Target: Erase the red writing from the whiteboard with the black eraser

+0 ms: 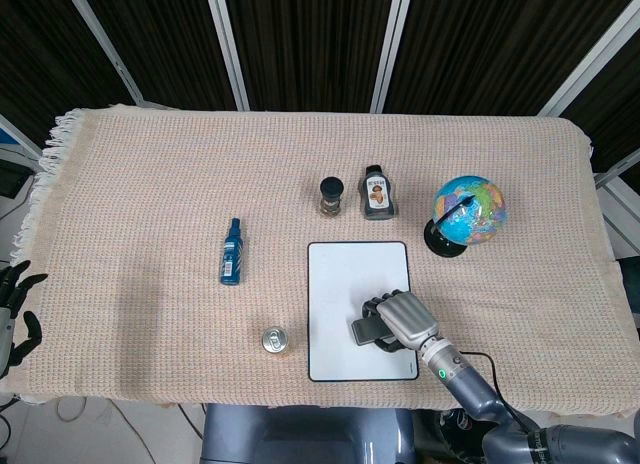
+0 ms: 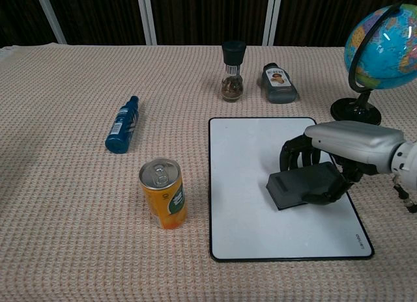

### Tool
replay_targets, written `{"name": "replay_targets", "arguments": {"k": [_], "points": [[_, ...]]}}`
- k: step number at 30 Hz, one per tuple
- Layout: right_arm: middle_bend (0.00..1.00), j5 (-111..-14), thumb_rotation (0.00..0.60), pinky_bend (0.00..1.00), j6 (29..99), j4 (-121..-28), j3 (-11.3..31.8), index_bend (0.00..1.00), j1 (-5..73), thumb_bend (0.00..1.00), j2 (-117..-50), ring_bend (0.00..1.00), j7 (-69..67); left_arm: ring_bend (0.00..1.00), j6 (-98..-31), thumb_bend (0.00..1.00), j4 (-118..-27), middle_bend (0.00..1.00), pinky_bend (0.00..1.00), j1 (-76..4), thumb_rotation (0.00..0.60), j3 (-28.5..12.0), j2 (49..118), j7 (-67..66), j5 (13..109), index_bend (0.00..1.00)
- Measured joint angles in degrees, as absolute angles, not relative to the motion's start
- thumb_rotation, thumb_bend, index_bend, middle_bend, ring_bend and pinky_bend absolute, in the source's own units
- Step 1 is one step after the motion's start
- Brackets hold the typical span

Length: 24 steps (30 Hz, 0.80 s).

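The whiteboard (image 2: 254, 159) (image 1: 345, 274) lies flat on the cloth, right of centre; no red writing shows on its visible surface. My right hand (image 2: 342, 149) (image 1: 405, 319) grips the black eraser (image 2: 300, 188) (image 1: 364, 330) and presses it on the board's lower right part. My left hand (image 1: 15, 314) hangs at the table's far left edge in the head view, fingers apart, holding nothing.
A yellow can (image 2: 163, 192) stands left of the board. A blue bottle (image 2: 122, 124) lies further left. A pepper grinder (image 2: 232, 71) and a dark bottle (image 2: 279, 83) sit behind the board. A globe (image 2: 381, 51) stands at the right.
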<state>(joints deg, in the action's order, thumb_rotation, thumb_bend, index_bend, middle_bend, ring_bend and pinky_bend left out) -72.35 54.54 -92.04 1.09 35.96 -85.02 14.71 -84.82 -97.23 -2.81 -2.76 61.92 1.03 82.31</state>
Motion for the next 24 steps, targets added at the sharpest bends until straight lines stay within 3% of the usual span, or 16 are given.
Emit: {"name": "replay_targets", "arguments": {"k": [24], "points": [[0.51, -67.8, 0.6, 0.38, 49.1, -77.2, 8.4, 0.54, 40.7, 0.44, -90.2, 0.48, 10.7, 0.0, -84.7, 0.74, -97.1, 0.04, 0.01, -2.9, 0.6, -2.9, 61.9, 0.9, 82.1, 0.19]]}}
